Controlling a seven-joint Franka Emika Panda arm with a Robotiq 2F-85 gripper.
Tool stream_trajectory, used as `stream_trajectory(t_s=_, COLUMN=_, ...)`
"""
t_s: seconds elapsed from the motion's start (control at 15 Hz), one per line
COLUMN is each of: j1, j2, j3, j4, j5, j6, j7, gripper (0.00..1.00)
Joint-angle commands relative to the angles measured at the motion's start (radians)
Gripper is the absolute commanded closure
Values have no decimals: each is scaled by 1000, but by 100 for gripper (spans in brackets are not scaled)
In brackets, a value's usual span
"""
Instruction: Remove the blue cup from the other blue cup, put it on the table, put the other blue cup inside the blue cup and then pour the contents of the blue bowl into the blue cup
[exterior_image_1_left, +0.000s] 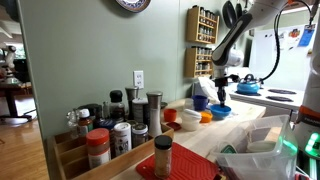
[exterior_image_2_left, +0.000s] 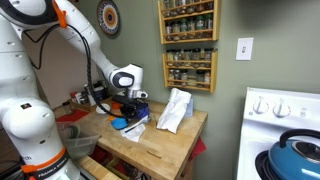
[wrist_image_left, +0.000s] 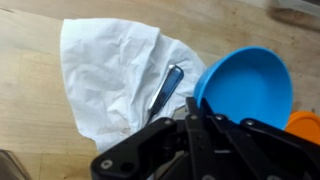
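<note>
- Starting at the left of the wrist view, a crumpled white paper (wrist_image_left: 105, 70) lies on the wooden table (wrist_image_left: 30, 35). A thin metal handle (wrist_image_left: 168, 88) rests on the paper's right edge.
- At the bottom middle, the pincer (wrist_image_left: 200, 125) comes in with its jaws nearly closed. They nip the bowl's rim at its near edge.
- Right of the pincer is the blue bowl (wrist_image_left: 245, 85), held by its rim, with its hollow turned toward the camera. What it holds cannot be made out.
- At the far right, an orange bowl (wrist_image_left: 306, 125) sits just beside the blue one.
- In an exterior view the blue cup (exterior_image_1_left: 201, 102) stands upright on the table to the left. The blue bowl is near it on the right, directly under the pincer.
- The bowl looks like light, stiff, smooth plastic, so it will probably be slippery.
- Its thin rim seems the only place to take hold, with one finger inside the wall and one outside.
- Gripping the side away from the cup would leave the opposite lip free to tip over the cup.
- Held on one side only, the bowl may swing in the grip, so a slow tilt seems wise to avoid spilling.
</note>
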Motion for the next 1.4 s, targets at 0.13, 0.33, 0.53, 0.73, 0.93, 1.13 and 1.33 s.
stream_trajectory(t_s=0.13, j1=-16, j2=41, j3=18, j4=15, j5=53, j6=36, j7=14, gripper=99)
stream_trajectory(t_s=0.33, j1=-16, j2=51, j3=24, j4=13, j5=72, j6=64, j7=22, gripper=99)
stream_trajectory(t_s=0.53, j1=-15, j2=60, j3=29, j4=12, j5=72, j6=87, j7=47, gripper=99)
stream_trajectory(t_s=0.73, j1=-15, j2=49, j3=31, j4=5, j5=49, j6=102, j7=69, gripper=64)
stream_trajectory(t_s=0.93, j1=-20, j2=5, j3=28, j4=-9, j5=45, j6=104, j7=48, gripper=42)
stream_trajectory(t_s=1.13, j1=-19, j2=-51, j3=25, j4=-21, j5=31, j6=96, j7=34, gripper=18)
stream_trajectory(t_s=1.33, j1=-7, j2=-123, j3=24, j4=-30, j5=-15, j6=77, j7=24, gripper=0)
